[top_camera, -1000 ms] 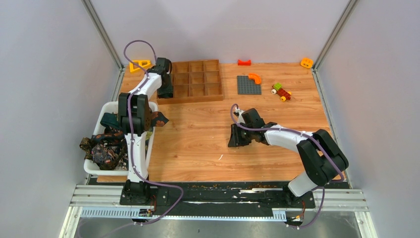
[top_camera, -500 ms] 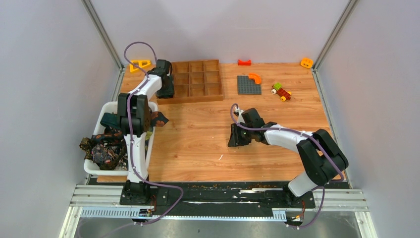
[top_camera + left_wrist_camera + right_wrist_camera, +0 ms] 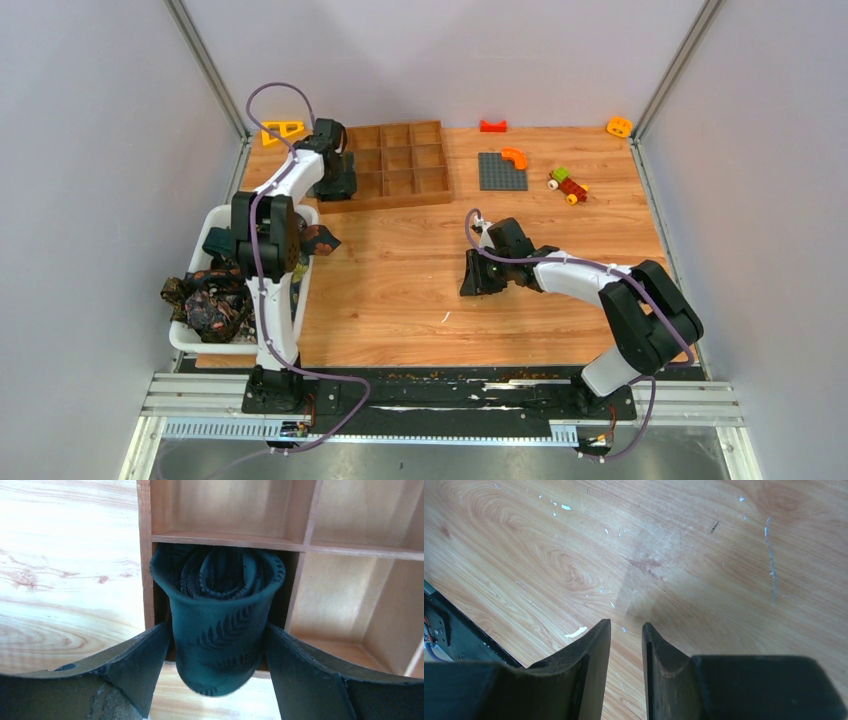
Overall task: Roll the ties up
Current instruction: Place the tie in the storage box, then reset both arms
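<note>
**At the divider tray's near-left corner, a rolled tie has just been let go**

Over by the left wall of the wooden divider tray (image 3: 144, 540), the left gripper (image 3: 217, 630) is opening around a dark green roll (image 3: 220, 595), one finger loose on each side. The roll is a tie wound into a cylinder with a fern print. Its far end sits in the corner compartment, against the tray's outer left wall and close under the divider behind it. Its near end juts out over the tray's near rim. The compartments to the right and behind show only bare wood.

The right gripper (image 3: 625, 625) hovers low over the table (image 3: 400, 280) with its fingers nearly together, a narrow slit between them and nothing in it. Bare wood lies on all sides of it, and the table's dark near edge shows at one corner of the wrist view.

More ties (image 3: 215, 300) lie heaped in the white basket (image 3: 195, 343) at the table's left edge, some of them spilling over its rim. A grey baseplate (image 3: 501, 171), a toy car (image 3: 568, 185) and small orange pieces lie along the far side, well apart from both arms.
</note>
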Action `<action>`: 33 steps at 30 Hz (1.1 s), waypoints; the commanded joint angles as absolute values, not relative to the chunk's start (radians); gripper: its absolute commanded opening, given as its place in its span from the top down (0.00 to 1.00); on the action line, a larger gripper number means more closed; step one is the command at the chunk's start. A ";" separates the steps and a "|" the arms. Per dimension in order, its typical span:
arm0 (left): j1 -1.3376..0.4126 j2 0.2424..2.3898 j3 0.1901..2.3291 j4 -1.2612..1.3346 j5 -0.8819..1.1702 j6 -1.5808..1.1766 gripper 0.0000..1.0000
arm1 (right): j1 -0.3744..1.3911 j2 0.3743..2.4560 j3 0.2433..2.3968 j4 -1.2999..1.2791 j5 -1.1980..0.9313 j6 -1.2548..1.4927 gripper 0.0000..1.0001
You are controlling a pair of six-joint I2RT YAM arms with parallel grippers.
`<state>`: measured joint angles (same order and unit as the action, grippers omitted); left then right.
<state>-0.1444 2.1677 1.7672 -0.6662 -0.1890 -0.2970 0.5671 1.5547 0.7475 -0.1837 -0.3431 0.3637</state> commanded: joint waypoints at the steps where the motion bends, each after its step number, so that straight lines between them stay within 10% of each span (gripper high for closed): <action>1: -0.153 2.077 1.738 -0.791 -0.208 -0.284 0.08 | 0.571 1.563 0.785 -0.165 -0.351 0.350 0.70; 33: -0.153 1.410 1.478 -0.813 -0.146 -0.305 0.00 | 0.570 1.481 0.739 -0.126 -0.319 0.361 0.69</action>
<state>-0.1493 1.5524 1.5932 -0.8349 -0.1963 -0.2905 0.5671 1.5600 0.7525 -0.1822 -0.3397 0.3641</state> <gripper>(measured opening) 0.997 0.306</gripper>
